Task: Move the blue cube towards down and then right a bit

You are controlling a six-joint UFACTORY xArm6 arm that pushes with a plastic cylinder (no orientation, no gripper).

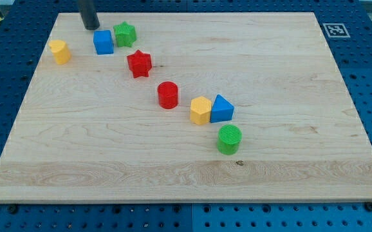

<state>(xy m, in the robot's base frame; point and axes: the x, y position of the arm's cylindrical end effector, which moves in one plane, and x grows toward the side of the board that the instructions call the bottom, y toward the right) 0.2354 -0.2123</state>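
The blue cube [103,42] sits near the view's top left on the wooden board [289,129]. It touches a green star [125,34] on its right side. My tip [91,26] is the lower end of a dark rod. It stands just above and slightly left of the blue cube, a small gap apart from it.
A yellow block [60,51] lies left of the blue cube. A red star [139,63] lies below and right of it. Further right and down are a red cylinder [168,95], a yellow hexagonal block [200,110], a blue triangular block [222,109] and a green cylinder [229,139].
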